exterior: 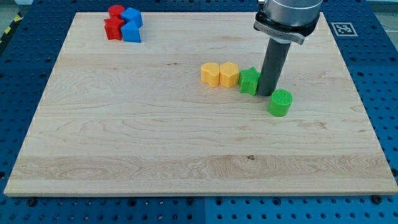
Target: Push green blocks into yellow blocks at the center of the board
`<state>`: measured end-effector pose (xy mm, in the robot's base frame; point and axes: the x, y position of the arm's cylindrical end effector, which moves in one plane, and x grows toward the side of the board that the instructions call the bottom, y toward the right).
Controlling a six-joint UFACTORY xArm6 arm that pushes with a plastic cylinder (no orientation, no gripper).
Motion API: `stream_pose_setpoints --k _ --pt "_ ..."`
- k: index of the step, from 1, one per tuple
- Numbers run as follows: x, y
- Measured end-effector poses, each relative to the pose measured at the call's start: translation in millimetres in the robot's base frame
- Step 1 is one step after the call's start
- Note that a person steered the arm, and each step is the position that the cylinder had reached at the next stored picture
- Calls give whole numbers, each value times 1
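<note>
Two yellow blocks sit side by side near the board's middle: a rounded one (211, 74) and a hexagonal one (229, 74). A green star-like block (249, 81) touches the right side of the hexagonal yellow block. My tip (267, 94) stands right against that green block's right side. A green cylinder (280, 102) stands just to the lower right of my tip, apart from the other blocks.
A cluster of red blocks (114, 28) and blue blocks (131, 30) sits at the view's top left corner of the wooden board (124, 143). The arm's grey mount (286, 18) hangs over the top right.
</note>
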<state>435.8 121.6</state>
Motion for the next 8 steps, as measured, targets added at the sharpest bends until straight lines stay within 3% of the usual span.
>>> stream_pose_setpoints --k 2,3,4,6,8 --pt "5 75" --pt "39 90" --pt "77 83" --pt "66 -1" --pt "103 108"
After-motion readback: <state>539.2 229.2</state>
